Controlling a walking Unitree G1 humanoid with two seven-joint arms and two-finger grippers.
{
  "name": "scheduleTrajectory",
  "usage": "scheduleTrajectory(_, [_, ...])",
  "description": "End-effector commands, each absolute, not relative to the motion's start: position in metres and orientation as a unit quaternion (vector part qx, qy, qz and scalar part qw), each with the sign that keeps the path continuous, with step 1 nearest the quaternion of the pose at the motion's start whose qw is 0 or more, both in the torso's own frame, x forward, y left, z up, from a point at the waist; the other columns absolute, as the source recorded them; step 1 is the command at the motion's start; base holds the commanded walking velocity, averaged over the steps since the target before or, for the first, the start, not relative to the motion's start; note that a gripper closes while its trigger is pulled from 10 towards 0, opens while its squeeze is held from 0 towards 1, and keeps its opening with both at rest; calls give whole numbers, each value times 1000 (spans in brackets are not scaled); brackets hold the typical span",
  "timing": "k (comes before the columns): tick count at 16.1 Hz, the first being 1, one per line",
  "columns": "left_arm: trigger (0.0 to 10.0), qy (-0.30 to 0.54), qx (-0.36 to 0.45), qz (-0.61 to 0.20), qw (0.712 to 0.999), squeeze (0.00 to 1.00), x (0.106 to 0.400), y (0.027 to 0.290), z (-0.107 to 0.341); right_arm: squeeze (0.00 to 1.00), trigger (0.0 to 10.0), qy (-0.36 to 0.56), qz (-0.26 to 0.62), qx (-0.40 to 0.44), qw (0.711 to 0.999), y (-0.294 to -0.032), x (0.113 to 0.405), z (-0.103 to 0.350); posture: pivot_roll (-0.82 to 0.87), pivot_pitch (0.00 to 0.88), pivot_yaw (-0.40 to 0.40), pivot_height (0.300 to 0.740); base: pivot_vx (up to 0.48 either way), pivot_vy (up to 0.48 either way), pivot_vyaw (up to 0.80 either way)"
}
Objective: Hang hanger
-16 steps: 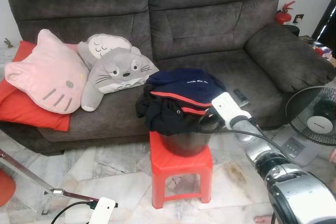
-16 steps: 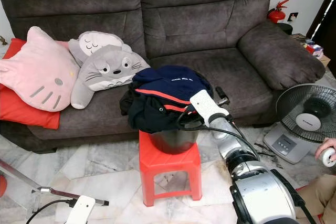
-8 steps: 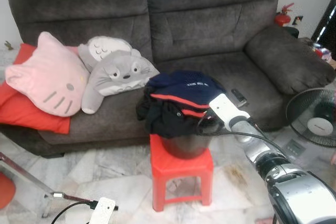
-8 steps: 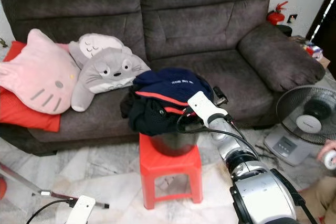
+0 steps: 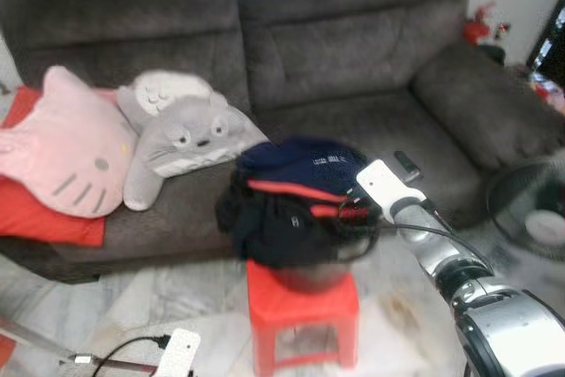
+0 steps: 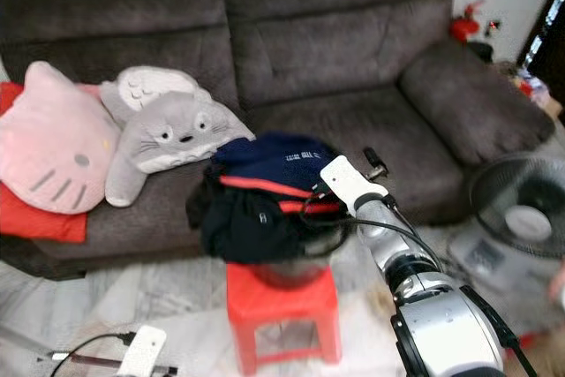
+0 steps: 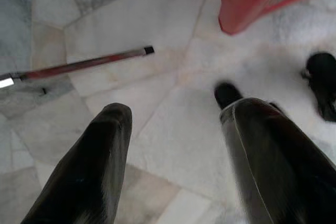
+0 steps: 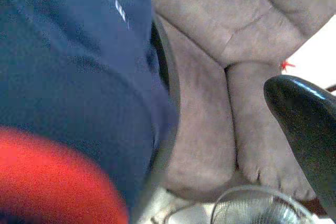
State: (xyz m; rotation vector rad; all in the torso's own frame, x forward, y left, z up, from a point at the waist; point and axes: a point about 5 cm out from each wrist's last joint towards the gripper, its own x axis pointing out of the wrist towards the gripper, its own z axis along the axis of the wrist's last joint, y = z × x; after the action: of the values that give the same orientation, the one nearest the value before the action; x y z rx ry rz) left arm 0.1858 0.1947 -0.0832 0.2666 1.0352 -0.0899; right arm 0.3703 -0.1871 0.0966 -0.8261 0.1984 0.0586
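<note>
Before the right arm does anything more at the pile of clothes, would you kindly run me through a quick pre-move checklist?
1. Right gripper at the clothes: ok, it sits at the pile's edge.
2. Right gripper has hold of fabric: cannot tell, the fingertips are hidden and the picture is blurred.
3. Hanger located: not ok, none can be made out.
4. Bucket seated on the red stool: ok, upright.
5. Left gripper free: ok, open above the floor, holding nothing.
6. Camera steady: not ok, the head views are blurred.

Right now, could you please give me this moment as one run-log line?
right end effector: at clothes pile | pile: in bucket on red stool | left end effector: open, idle
</note>
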Motion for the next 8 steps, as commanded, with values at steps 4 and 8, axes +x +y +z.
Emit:
scheduleTrajectory(4, [10000, 508, 137, -37, 850, 0, 177, 203, -86, 0, 10000, 89, 40, -394, 914, -176, 371, 96, -196, 0, 70, 740, 0, 0, 0])
scheduleTrajectory(8, [10000, 508, 137, -36, 850, 0, 178, 203, -86, 0, 10000, 74, 48, -383, 920, -171, 368, 94, -197, 0, 72, 740, 0, 0, 0])
